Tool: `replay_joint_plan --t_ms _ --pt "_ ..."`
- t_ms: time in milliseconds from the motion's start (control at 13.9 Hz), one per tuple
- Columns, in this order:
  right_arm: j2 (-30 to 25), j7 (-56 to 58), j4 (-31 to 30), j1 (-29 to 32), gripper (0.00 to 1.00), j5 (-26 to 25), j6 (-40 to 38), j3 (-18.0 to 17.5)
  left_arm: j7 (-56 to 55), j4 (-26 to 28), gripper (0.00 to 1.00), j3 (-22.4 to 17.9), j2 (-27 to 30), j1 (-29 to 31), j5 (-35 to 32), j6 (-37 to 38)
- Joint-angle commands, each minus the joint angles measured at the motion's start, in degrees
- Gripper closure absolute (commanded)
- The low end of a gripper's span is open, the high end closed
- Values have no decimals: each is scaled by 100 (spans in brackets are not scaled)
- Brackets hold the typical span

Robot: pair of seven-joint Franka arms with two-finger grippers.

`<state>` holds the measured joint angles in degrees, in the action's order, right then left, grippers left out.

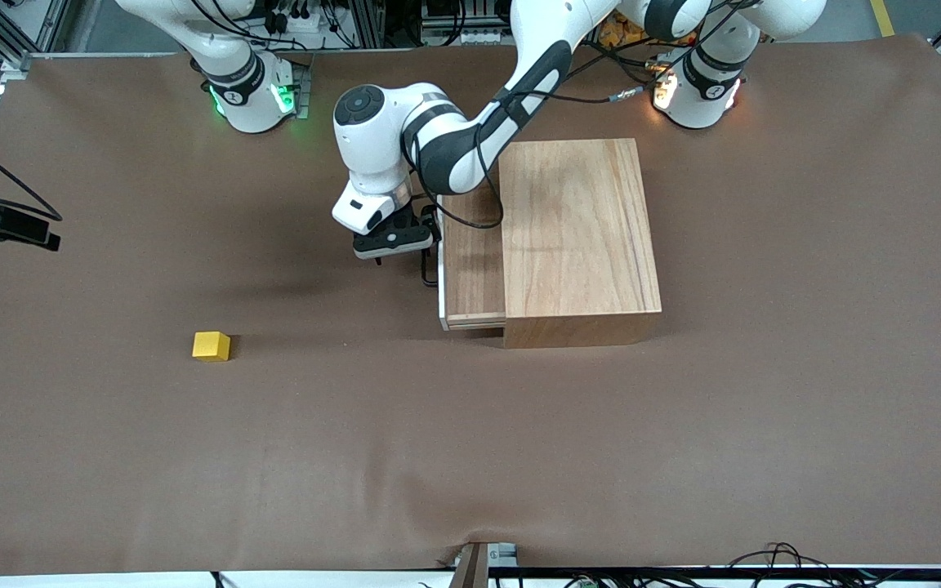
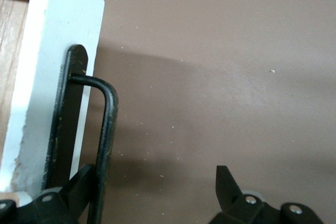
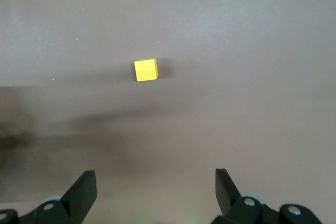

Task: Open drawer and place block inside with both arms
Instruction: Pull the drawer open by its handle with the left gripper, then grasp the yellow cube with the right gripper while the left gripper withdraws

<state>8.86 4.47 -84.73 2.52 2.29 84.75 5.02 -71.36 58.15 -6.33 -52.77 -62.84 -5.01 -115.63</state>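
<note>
Drawer [image 1: 472, 261] partly slid out of the wooden box [image 1: 577, 241], toward the right arm's end of the table. Left gripper [image 1: 393, 243] sits at the drawer's black handle [image 2: 107, 129], jaws wide; one finger [image 2: 79, 187] touches the bar, nothing clamped. Handle looks thin, stiff, likely slick metal (best taken mid-bar, jaws across it).

Block [image 1: 211, 345] lies on the brown table [image 1: 519, 457], well apart from the drawer, nearer the front camera and toward the right arm's end. Right gripper [image 3: 156, 190] hangs high over the table, well away from the block, jaws wide, empty. Block probably light, rigid, flat-sided; pinch two facing faces.
</note>
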Motion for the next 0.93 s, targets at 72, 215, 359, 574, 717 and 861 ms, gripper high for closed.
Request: replay_joint_plan --t_ms 72,215,359,574,717,861 --pt "818 125 176 -190 0 53 242 -10 -265 -181 0 53 -67 -18 106 -109" --pt "951 46 132 -339 0 88 638 -10 -422 -181 0 88 -67 -18 106 -240" --pt "1214 -25 132 -489 0 -9 762 -10 -493 -181 0 97 -84 -27 106 -399" --pt "1793 28 36 -454 0 17 1392 -18 -511 -181 0 149 -58 -27 176 -426" --pt "1839 28 -349 -445 0 88 2077 -18 -607 -181 0 158 -67 -27 176 -487" --pt "1848 19 -981 -533 0 88 2946 -18 -739 -181 0 167 -58 -27 176 -706"
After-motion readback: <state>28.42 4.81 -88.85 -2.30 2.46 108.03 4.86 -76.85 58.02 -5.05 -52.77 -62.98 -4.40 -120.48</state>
